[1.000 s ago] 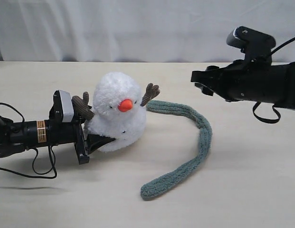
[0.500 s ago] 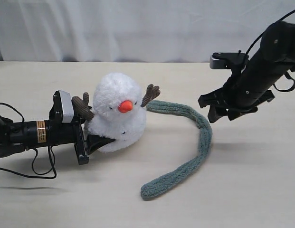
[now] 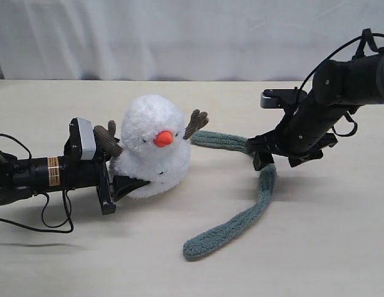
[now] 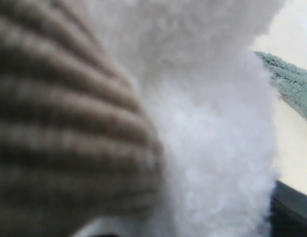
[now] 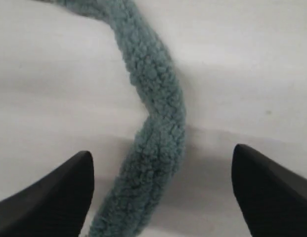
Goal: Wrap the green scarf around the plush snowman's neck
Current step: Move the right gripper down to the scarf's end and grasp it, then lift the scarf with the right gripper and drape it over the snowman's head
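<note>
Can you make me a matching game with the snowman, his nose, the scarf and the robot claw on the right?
Things:
1. snowman
2. nose
3. scarf
4. right gripper

Matches:
a. green and long
b. white and fluffy
c. open, over the scarf
d. orange

Pairs: 1-b, 2-d, 3-a, 4-c

Left arm, at nine o'clock: a black tube with an orange label band, a silver-grey camera box on its wrist and thin black cables looping beneath. Right arm, at two o'clock: matte black, with a grey camera, a black cable and black wedge-shaped fingers.
</note>
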